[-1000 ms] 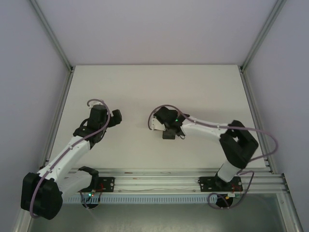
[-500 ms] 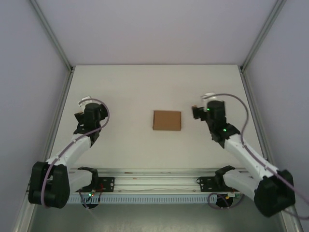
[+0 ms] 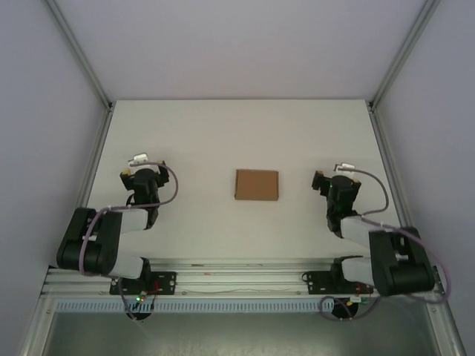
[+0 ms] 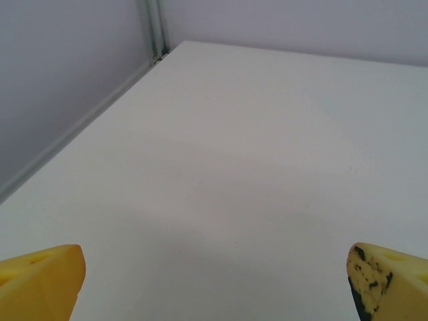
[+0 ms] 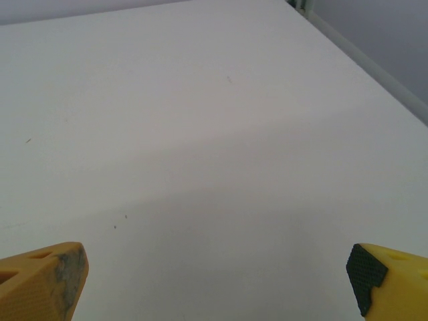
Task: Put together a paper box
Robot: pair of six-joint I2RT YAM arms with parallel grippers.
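Top external view first: the paper box (image 3: 257,185) lies flat on the white table (image 3: 223,126), roughly in the middle between left and right and a little nearer than the table's centre. It is a plain brown rectangle with its long side running left to right, and nothing touches it.

My left gripper (image 3: 141,175) sits well to the left of the box, with my left arm folded back on itself close to the near rail (image 3: 237,276). My right gripper (image 3: 335,182) sits well to the right of the box at about the same depth, and that arm is folded up the same way. Both pincers are apart from the cardboard, with bare table between each of them and it.

Through the left wrist camera I see my two yellow fingertips (image 4: 41,281) at the bottom corners of the picture, spread wide with nothing between them but white table (the one on the right is speckled with black marks). Beyond them the table runs to its far left corner, where a metal post (image 4: 155,30) stands against the pale wall.

The right wrist camera gives much the same: yellow fingertips (image 5: 43,281) at the two bottom corners, splayed fully apart and pinching nothing. The left one looks scuffed grey and the right one carries a black textured pad. Bare table stretches away to the far right corner.
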